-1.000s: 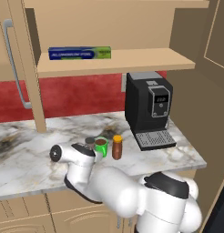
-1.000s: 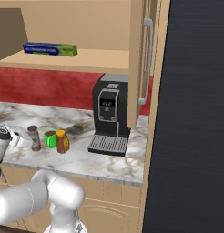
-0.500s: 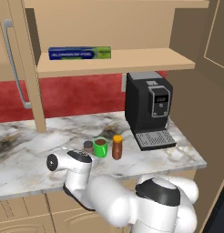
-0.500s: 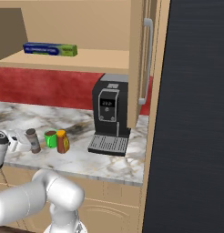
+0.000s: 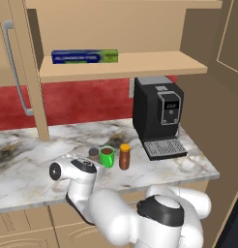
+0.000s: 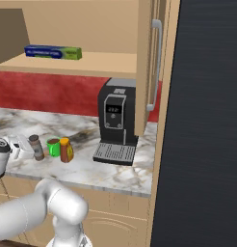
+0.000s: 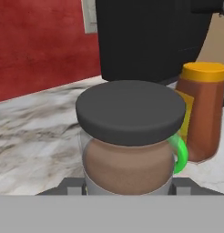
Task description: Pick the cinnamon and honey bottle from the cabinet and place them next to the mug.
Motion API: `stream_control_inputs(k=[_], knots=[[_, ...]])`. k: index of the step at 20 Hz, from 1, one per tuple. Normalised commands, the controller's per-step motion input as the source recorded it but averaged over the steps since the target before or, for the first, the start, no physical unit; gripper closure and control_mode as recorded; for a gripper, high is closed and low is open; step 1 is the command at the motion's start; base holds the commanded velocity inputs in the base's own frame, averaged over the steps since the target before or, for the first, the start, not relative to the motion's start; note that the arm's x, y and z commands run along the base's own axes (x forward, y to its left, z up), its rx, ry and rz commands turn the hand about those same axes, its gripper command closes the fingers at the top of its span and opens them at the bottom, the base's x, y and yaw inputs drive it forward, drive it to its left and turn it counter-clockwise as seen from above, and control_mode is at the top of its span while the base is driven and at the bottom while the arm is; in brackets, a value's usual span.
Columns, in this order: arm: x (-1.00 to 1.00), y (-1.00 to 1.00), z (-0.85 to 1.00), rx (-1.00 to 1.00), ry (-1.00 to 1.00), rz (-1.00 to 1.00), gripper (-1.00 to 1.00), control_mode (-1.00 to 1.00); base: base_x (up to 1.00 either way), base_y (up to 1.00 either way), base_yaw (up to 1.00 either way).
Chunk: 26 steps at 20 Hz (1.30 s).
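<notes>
Marble counter point(image 5: 34, 160) runs under the open cabinet point(image 5: 126, 65). On it stand 3 things in a row: cinnamon point(image 7: 129, 136), mug point(image 5: 107, 156), honey bottle point(image 5: 124, 156) at 3 o'clock of the mug. In the hand view the cinnamon hides most of the mug. Gripper point(image 5: 92, 167) pinches the cinnamon, fingertips hidden. Counter front edge lies near.

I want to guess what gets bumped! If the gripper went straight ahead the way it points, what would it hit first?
The cinnamon jar already sits right at the gripper. Straight on, it would probably push into the green mug just behind.
</notes>
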Motion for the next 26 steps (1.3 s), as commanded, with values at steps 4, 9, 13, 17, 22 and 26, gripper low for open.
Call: stream_control_inputs(k=[4, 9, 13, 17, 22, 26], knots=[[0.12, 0.00, 0.00, 0.00, 0.00, 0.00, 1.00, -1.00, 0.00, 0.00, 0.00], [0.05, 0.00, 0.00, 0.05, 0.00, 0.00, 1.00, -1.00, 0.00, 0.00, 0.00], [0.00, 0.00, 0.00, 0.11, -0.02, 0.00, 1.00, -1.00, 0.00, 0.00, 0.00], [0.00, -0.01, -0.01, 0.10, -0.01, 0.00, 1.00, -1.00, 0.00, 0.00, 0.00], [0.00, 0.00, -0.16, 0.00, 0.00, -0.01, 1.00, -1.00, 0.00, 0.00, 0.00], [0.00, 0.00, -0.28, 0.00, 0.00, 0.00, 1.00, -1.00, 0.00, 0.00, 0.00]])
